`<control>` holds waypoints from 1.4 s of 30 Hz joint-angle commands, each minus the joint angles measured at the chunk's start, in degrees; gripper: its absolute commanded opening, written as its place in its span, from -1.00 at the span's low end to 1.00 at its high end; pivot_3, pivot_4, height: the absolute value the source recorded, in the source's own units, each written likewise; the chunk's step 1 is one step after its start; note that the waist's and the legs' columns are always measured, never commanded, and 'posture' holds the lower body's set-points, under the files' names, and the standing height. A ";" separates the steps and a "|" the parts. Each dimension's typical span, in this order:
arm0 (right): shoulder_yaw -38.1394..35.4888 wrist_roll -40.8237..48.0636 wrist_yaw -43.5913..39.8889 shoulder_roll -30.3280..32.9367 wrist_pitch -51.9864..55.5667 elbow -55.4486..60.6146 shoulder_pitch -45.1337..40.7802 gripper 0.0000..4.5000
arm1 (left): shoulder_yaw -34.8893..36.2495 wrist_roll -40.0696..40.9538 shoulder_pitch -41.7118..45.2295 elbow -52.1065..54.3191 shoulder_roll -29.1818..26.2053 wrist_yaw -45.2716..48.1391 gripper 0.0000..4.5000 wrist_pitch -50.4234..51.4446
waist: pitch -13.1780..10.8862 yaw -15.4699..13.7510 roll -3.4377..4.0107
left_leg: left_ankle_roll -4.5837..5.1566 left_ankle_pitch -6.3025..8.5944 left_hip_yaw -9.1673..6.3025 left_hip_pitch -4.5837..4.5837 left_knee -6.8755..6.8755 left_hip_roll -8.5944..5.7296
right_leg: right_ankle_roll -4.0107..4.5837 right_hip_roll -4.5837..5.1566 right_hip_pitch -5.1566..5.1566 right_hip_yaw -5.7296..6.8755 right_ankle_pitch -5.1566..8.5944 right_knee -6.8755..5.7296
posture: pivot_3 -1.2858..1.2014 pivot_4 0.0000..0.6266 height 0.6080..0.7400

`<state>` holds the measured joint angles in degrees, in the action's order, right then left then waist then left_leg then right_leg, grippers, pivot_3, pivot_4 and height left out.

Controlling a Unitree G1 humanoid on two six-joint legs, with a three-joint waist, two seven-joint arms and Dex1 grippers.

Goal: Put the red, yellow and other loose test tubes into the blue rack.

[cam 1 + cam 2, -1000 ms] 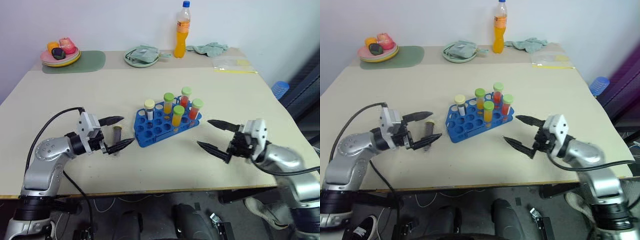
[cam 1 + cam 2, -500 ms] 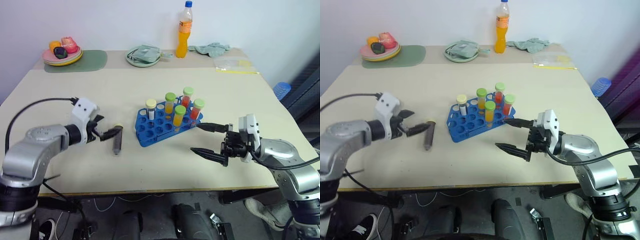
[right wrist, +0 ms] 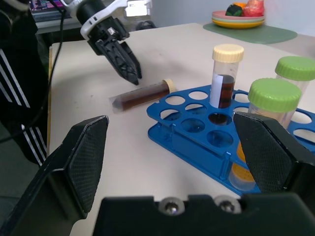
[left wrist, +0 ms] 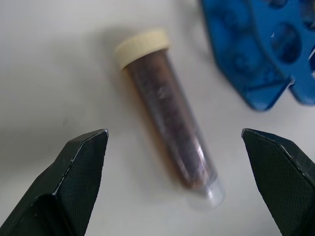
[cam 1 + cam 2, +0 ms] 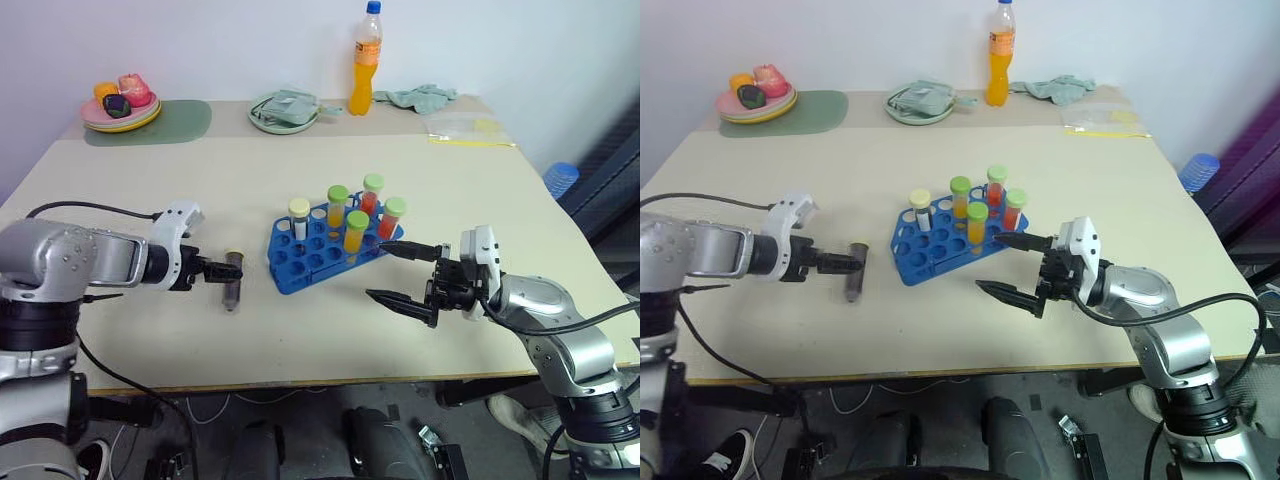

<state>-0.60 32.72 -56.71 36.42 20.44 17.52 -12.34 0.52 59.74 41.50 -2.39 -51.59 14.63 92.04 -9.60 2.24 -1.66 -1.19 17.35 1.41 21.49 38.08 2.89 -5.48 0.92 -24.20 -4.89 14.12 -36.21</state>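
Far left first: the left gripper [image 5: 210, 269] has its black fingers spread wide and empty, hovering right over the dark brown clear-plastic test tube with the cream cap [image 5: 233, 278]. That tube lies flat on the beige surface [image 5: 120, 190], cap pointing away from the robot, and in the left wrist view it sits between the two fingers with neither touching it.

Just past the fingers, to the right, is the bright blue plastic rack with the grid of round holes [image 5: 310, 262]. It already holds five capped tubes standing upright: a cream-capped one [image 5: 299, 218] and four green-capped ones, two with yellow-orange liquid [image 5: 338, 205] and two with red-orange [image 5: 391, 217]. So most of the job looks done (the brown tube is the only loose one I can spot).

On the rack's other side, the right gripper [image 5: 403, 274] has its fingers wide apart too, holding nothing, with the upper tip just beside the rack's near corner.

Room-wise, there are plenty of empty holes on the rack's near-left side, and bare surface all around the tube. The near edge sits well clear of both grippers.
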 commanded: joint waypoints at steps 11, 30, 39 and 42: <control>0.40 -0.33 2.69 -1.88 0.46 3.55 -1.30 0.98 | -7.91 7.70 12.53 -19.66 7.40 -19.76 1.00 0.46 | 0.00 -0.53 0.00 | -0.04 -0.02 0.01 0.01 0.02 -0.06 | 0.00 0.00 0.01 0.02 0.00 0.00 | 0.03 -0.52 1.00; 0.56 -1.34 2.78 -2.24 -0.68 2.37 -0.25 1.00 | 3.28 13.91 9.09 -23.69 17.48 -41.47 -0.24 0.46 | 0.19 -1.52 0.28 | -0.35 -0.20 -0.04 -0.11 0.03 -0.16 | 0.01 0.08 0.24 0.07 -0.01 0.01 | 0.03 -0.52 1.00; 0.13 -1.84 3.19 -2.20 -0.72 2.79 0.31 1.00 | 14.27 9.95 6.14 -13.32 19.97 -47.68 -0.66 -0.92 | 0.17 -1.27 0.25 | -0.40 -0.23 -0.11 -0.10 0.02 -0.15 | -0.01 0.07 0.22 0.12 -0.02 0.00 | 0.03 -0.52 1.00; -0.01 -2.31 3.26 -2.22 -1.23 2.41 0.46 1.00 | 15.58 7.47 2.73 -3.20 19.37 -44.12 -0.66 -3.90 | 0.16 -1.11 0.24 | -0.51 -0.28 -0.11 -0.09 -0.01 -0.13 | -0.01 0.06 0.18 0.11 -0.02 0.00 | 0.03 -0.52 1.00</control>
<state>0.39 30.42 -53.53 34.46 20.56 18.86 -11.79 14.01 68.97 44.50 -11.55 -31.21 -30.89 90.30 -9.44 1.13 -1.42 -1.80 17.01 1.30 21.41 38.03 2.76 -5.48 0.99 -24.04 -4.77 14.10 -36.22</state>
